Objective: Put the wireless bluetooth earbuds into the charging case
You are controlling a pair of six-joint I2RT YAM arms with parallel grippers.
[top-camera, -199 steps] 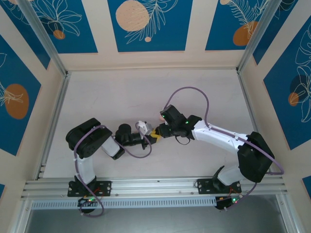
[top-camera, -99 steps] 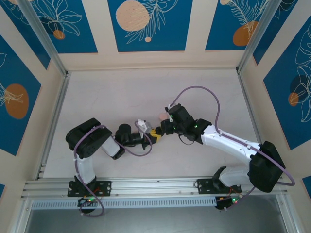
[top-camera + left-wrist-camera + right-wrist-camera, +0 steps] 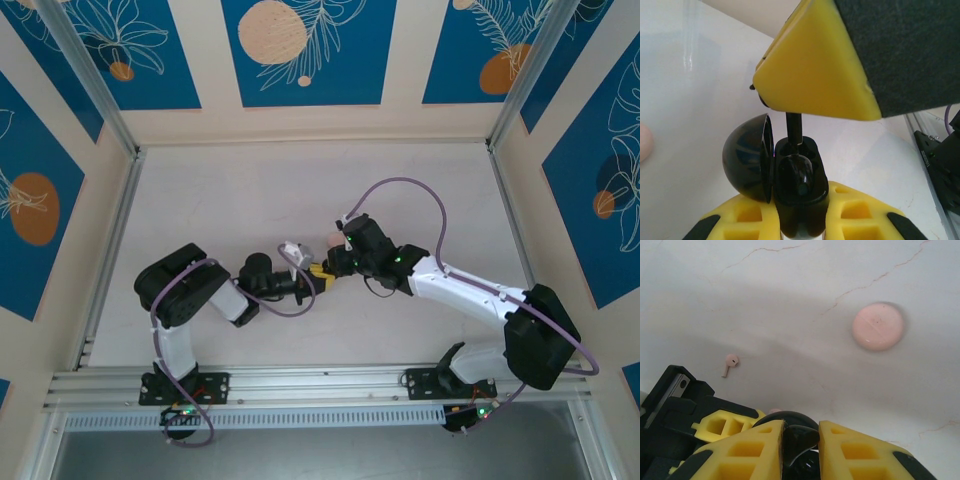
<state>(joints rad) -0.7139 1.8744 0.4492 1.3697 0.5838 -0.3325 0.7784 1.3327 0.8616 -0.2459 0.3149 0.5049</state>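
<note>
we are clamping the open black case (image 3: 745, 160) in our left jaws, pinching a black earbud (image 3: 793, 129) in our right jaws

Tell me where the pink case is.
In the right wrist view the pink case lies on the table at upper right, well apart from the pink earbud at left. From above, it sits just beyond the right arm.

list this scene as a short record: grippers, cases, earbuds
left gripper: shut on black charging case, lid open
right gripper: shut on black earbud, stem down, at the case's opening
pink case: lying on table, apart from both grippers
pink earbud: loose on table
</note>
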